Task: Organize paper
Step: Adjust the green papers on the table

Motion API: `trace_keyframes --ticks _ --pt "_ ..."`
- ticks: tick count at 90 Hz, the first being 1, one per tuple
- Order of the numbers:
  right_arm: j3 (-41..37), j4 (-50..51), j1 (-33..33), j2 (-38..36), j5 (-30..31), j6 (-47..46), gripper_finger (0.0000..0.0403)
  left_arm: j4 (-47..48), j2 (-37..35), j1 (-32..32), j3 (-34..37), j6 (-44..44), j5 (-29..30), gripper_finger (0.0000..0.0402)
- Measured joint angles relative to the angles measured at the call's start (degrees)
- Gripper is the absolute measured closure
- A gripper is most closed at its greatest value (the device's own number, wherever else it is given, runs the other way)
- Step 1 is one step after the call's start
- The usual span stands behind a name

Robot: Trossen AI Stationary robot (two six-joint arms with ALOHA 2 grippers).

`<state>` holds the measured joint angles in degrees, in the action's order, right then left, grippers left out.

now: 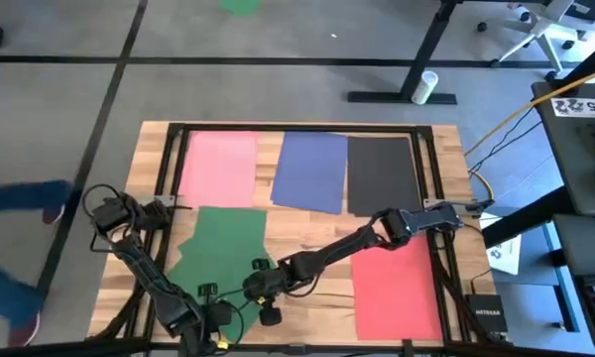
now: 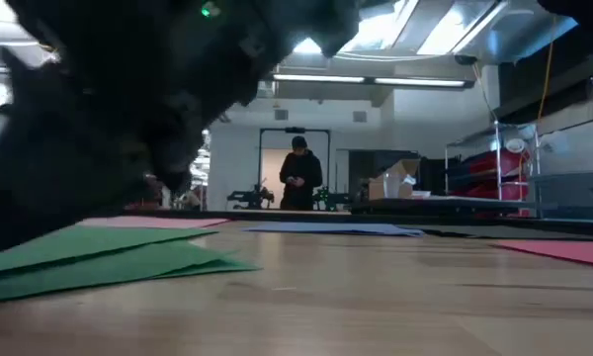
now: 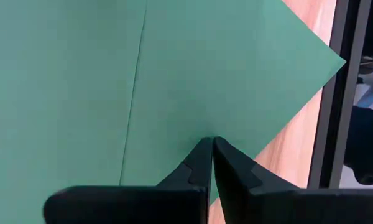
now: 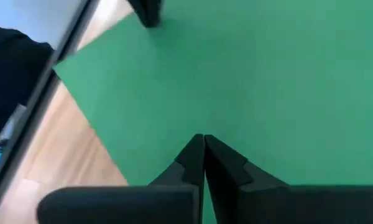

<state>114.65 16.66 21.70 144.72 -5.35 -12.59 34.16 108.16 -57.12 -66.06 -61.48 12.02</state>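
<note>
Flat matte rectangular sheets are spread on the wood-grain table (image 1: 307, 302). A pink sheet (image 1: 218, 167), a blue sheet (image 1: 310, 172) and a black sheet (image 1: 380, 176) are laid in a row along the far side; a red sheet (image 1: 397, 286) is set nearer. 2 overlapping green sheets (image 1: 218, 248) are fanned at the near left. The left gripper (image 3: 211, 146) and the right gripper (image 4: 203, 144) are both seen over the green paper, fingers pressed together, nothing gripped.
</note>
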Motion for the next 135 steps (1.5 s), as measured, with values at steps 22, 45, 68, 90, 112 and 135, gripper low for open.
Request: trace_keyframes --ticks 22,45,68,90,112,135 --pt "0.33 3.46 0.36 0.6 -2.52 -2.16 0.0403 -0.08 -0.02 -0.32 0.04 0.14 0.05 0.0402" --pt "0.18 6.91 1.36 -0.58 -5.62 -3.67 0.0403 1.25 -0.02 -1.18 0.02 -0.75 0.03 0.0402" --pt "0.2 12.71 2.05 -1.44 -7.03 -4.11 0.0403 1.7 -0.02 -1.81 0.02 -0.78 -0.02 0.0402" --pt "0.22 16.28 3.1 -1.52 -8.09 -5.13 0.0403 3.15 -0.09 -2.01 0.0 -0.72 -2.12 0.0402" --pt "0.15 16.4 3.08 -1.48 -8.23 -5.14 0.0403 4.4 -1.82 -2.21 -0.24 -0.64 -3.42 0.0402" --pt "0.09 16.19 3.1 -1.48 -7.9 -5.12 0.0403 15.18 -5.2 -2.25 -6.22 -1.94 -2.83 0.0402"
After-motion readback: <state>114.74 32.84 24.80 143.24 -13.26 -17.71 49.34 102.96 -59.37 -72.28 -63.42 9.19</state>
